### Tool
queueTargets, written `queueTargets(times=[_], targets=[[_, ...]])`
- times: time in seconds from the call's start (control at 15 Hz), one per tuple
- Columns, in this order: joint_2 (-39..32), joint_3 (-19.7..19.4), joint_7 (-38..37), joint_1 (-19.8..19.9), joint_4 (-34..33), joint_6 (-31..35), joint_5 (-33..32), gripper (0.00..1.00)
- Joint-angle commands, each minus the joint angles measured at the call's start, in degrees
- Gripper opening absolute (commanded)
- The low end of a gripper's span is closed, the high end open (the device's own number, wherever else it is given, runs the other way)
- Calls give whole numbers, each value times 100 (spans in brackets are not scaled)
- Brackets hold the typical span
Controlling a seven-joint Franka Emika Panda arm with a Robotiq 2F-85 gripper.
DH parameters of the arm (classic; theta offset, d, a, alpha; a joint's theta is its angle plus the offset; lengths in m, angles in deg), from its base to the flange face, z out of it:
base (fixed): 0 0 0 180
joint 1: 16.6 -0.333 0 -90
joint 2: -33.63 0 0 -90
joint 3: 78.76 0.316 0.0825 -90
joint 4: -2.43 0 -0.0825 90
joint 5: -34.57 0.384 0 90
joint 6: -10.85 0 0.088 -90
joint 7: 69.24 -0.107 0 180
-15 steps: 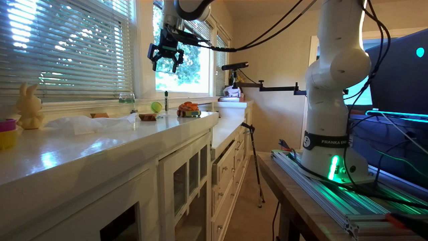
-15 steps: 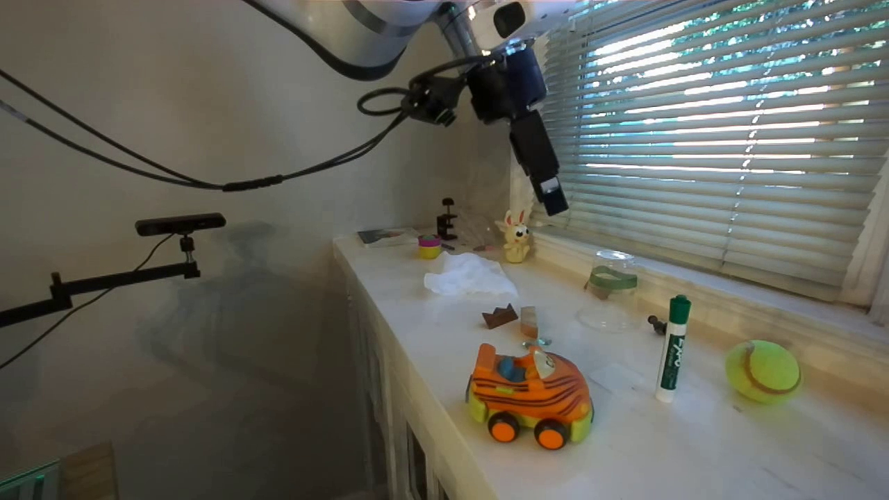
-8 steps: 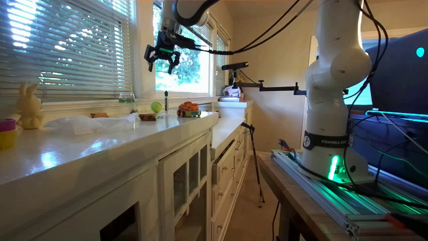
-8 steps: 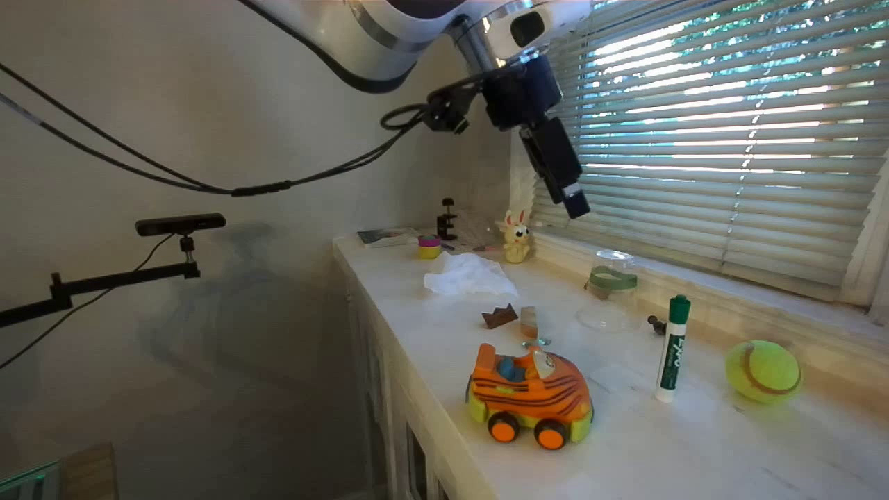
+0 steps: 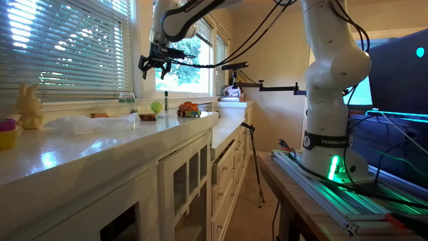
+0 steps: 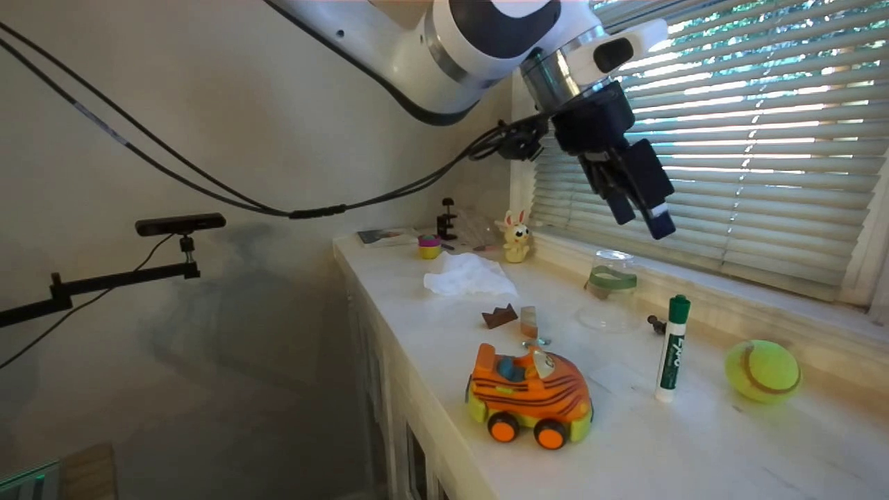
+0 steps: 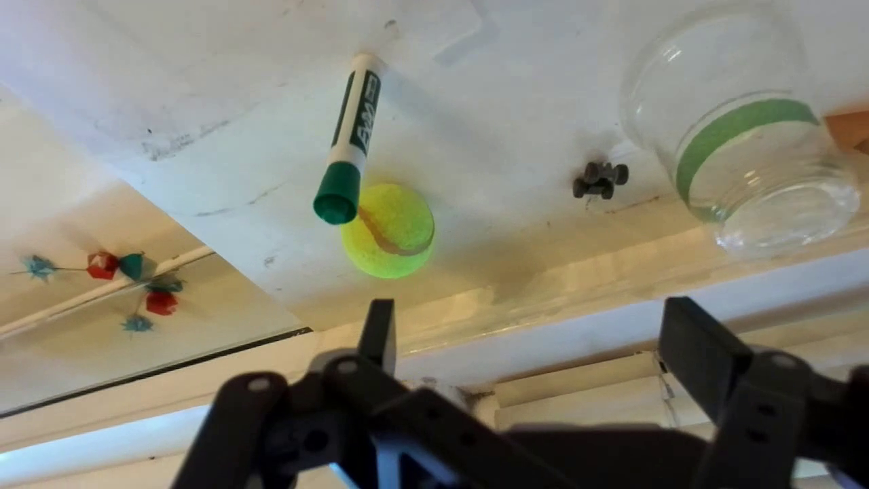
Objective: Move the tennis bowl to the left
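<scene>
In an exterior view, left to right: orange toy car (image 6: 531,396) near left edge of counter (image 6: 660,451); green-banded glass (image 6: 612,279), farther; gripper (image 6: 642,218) well above, jaws wide apart, holding nothing; marker (image 6: 672,347) upright; tennis ball (image 6: 762,371) on counter at right, just beside marker, apart.
</scene>
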Motion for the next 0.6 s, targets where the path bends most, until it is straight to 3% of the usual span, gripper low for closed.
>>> queueTargets(times=[0.0, 0.53], targets=[[-631, -319, 164, -102, -876, -125, -84, 100], [-1527, -708, 427, 14, -1971, -846, 193, 100]])
